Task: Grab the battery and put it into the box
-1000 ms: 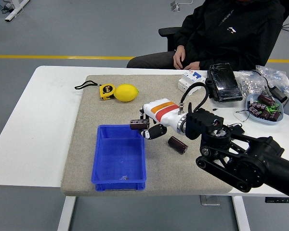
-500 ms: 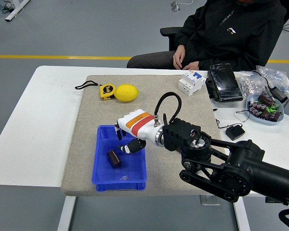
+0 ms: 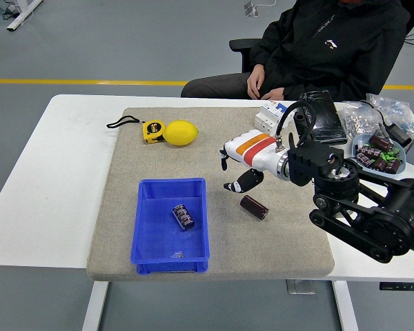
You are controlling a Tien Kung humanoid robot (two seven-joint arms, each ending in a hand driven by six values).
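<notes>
A dark cylindrical battery [image 3: 183, 216] lies inside the blue box [image 3: 146, 243] on the beige mat. A second dark battery [image 3: 254, 207] lies on the mat to the right of the box. My right hand [image 3: 233, 172], white with an orange stripe, hovers above the mat just up and left of that second battery, with its fingers relaxed and nothing in them. The left arm does not show.
A lemon [image 3: 181, 132] and a yellow tape measure [image 3: 152, 130] sit at the mat's far left. A white breaker [image 3: 269, 117], a black case [image 3: 321, 117] and a bowl of batteries [image 3: 379, 153] stand at the far right. A seated person rests a hand [image 3: 257, 84] beyond the table.
My right hand carried a battery left over the box, let it go inside, then drew back right. The battery now lies in the box.
</notes>
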